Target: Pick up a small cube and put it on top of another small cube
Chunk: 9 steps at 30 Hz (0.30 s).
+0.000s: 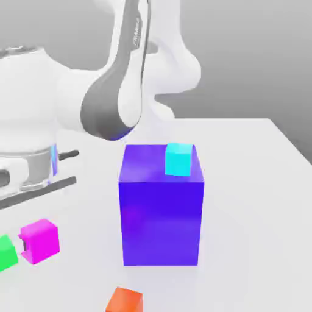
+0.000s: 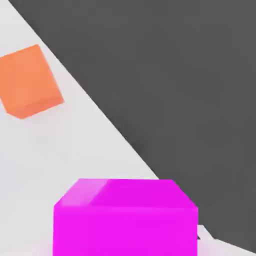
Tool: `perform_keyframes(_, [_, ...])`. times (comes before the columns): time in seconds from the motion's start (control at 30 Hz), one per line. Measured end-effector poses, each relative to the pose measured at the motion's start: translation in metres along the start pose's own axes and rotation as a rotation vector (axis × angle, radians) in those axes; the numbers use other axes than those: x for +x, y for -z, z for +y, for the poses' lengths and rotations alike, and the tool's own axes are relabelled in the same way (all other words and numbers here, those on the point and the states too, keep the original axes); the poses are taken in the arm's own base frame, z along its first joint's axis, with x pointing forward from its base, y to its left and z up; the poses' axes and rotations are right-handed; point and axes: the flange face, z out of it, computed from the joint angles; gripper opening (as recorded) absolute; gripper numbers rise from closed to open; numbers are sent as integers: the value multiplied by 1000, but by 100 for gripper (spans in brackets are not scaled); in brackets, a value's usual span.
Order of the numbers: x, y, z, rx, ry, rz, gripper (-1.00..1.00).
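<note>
Clenched on the magenta cube (image 1: 40, 240), my tool (image 1: 24, 244) sits low at the exterior view's left, with a dark fingertip showing against the cube's left face. I cannot tell from that view whether the cube rests on the worktop (image 1: 244, 201) or hangs just above it. On the hand view I see the same magenta cube (image 2: 125, 220) close up, with the white worktop (image 2: 90, 145) behind it and dark ground beyond its edge.

Just beside the held cube, toward the exterior view's left edge, I see the green cube (image 1: 6, 253), cut off by the frame. The two stand side by side, very close; I cannot tell whether they touch. The magenta one is not on top of the green one.

Near the middle of the worktop stands the big blue-purple block (image 1: 161, 213), upright, with a small cyan cube (image 1: 179, 159) at its top near the front right corner. An orange cube (image 1: 125, 300) lies at the near edge, in front of the block, well apart from the magenta one; I also see it on the hand view (image 2: 30, 80). My arm (image 1: 119, 79) arches over from the back left.
</note>
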Motion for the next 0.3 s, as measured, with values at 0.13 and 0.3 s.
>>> perform_keyframes(0.13, [-50, -64, 81, -4, -256, -80, -100])
perform_keyframes(0.3, [-55, -76, 85, -4, -271, -84, 100])
